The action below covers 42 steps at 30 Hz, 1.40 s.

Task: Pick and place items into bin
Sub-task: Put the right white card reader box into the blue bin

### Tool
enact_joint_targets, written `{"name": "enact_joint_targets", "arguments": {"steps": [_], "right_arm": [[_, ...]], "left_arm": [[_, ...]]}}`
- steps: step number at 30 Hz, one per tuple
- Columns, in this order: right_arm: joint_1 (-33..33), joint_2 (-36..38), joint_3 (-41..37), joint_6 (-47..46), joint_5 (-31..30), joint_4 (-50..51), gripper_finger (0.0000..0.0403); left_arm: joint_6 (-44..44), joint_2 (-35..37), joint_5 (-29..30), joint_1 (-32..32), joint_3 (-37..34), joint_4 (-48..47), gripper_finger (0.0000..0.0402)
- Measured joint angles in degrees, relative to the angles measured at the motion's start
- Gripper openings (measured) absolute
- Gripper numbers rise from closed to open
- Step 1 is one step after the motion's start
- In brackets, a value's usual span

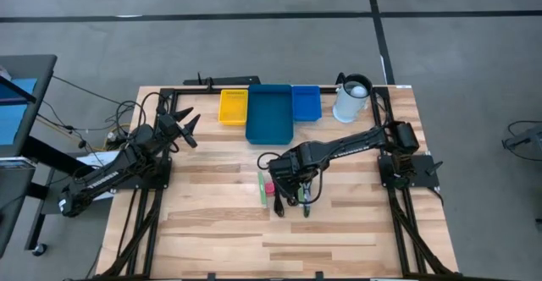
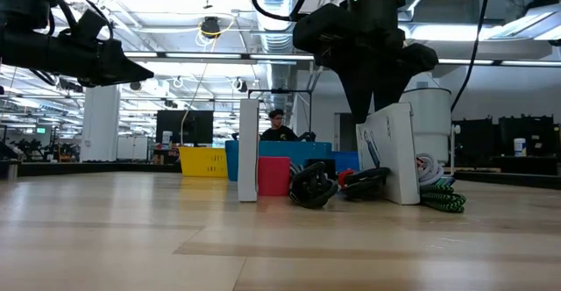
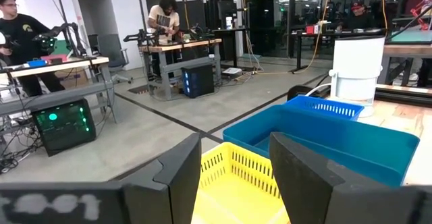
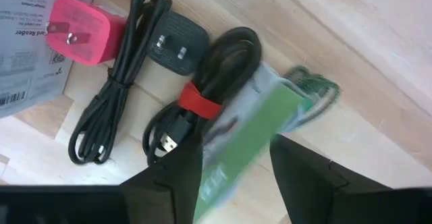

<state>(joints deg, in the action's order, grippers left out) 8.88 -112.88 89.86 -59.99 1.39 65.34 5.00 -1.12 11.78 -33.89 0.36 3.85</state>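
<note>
My right gripper (image 4: 236,163) points down at the table's middle, part open over a green-and-white packet (image 4: 246,133). Beside it lie a pink cube (image 4: 77,30), a small black block (image 4: 177,34), two black coiled cables (image 4: 111,102), one tied with a red band (image 4: 200,101), a white printed packet (image 4: 27,48) and a green cable (image 4: 314,89). The large blue bin (image 1: 269,112) stands at the table's far edge. My left gripper (image 1: 188,129) hangs open in the air at the far left, holding nothing. My right gripper holds its two fingers apart above the green-and-white packet. The fingers (image 2: 372,98) come from above, pointing down. The packet (image 2: 390,164) stands nearly upright below them, its lower edge on the table.
A yellow bin (image 1: 233,106) and a small blue bin (image 1: 306,101) flank the large one. A white jug (image 1: 351,99) stands at the far right. The near half of the wooden table (image 1: 279,247) is bare. People work at benches in the room beyond.
</note>
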Motion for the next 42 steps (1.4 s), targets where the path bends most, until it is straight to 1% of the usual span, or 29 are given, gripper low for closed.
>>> {"name": "enact_joint_targets", "arguments": {"steps": [3,5,7,9,13,16,22,24,29,33,35,38,42], "right_arm": [[-0.02,-1.65,-0.30,1.10,1.08,1.06,0.0163],[-0.04,-3.70,0.25,1.42,3.09,-1.87,0.0161],[0.02,-5.67,-0.22,2.83,4.02,-0.53,0.0159],[0.09,-7.37,-0.16,3.43,5.63,-2.33,0.0156],[0.11,-8.94,-0.12,4.50,6.42,-1.31,0.0141],[0.10,-9.13,-0.12,4.95,6.22,-0.91,0.0120],[-0.67,-8.04,-0.12,6.05,6.03,-0.53,0.0060],[-1.04,-7.94,-0.04,6.45,6.05,-0.62,0.0045],[-1.78,-7.14,-0.01,7.49,6.09,0.04,0.0045],[-2.21,-6.28,0.12,7.52,6.09,1.19,0.0058],[-2.36,-5.85,0.69,7.93,5.99,2.79,0.0056],[-2.77,-5.40,2.91,8.67,5.40,3.32,0.0045],[-4.01,-5.42,7.93,11.14,2.79,8.38,0.0044]], "left_arm": [[0.19,0.02,0.01,0.02,0.00,0.00,0.0166],[-0.01,0.02,-0.01,0.01,0.00,-0.02,0.0166],[0.05,-0.07,0.01,0.01,0.01,0.00,0.0166],[0.39,-0.30,0.04,0.03,0.01,-0.02,0.0166],[0.19,-0.81,-0.17,0.06,0.01,-0.12,0.0166],[0.45,-1.08,-0.56,0.06,0.02,-0.07,0.0166],[0.26,-1.10,-0.61,0.06,0.02,-0.11,0.0166],[0.32,-1.10,-0.63,0.06,0.00,-0.11,0.0166],[0.19,-1.10,-0.61,0.06,0.02,-0.11,0.0166],[0.01,-1.10,-0.63,0.06,0.01,-0.11,0.0166],[0.25,-1.10,-0.63,0.06,0.02,-0.11,0.0166],[0.30,-1.10,-0.63,0.06,0.02,-0.11,0.0166],[0.21,-1.10,-0.63,0.06,0.01,-0.11,0.0166]]}}
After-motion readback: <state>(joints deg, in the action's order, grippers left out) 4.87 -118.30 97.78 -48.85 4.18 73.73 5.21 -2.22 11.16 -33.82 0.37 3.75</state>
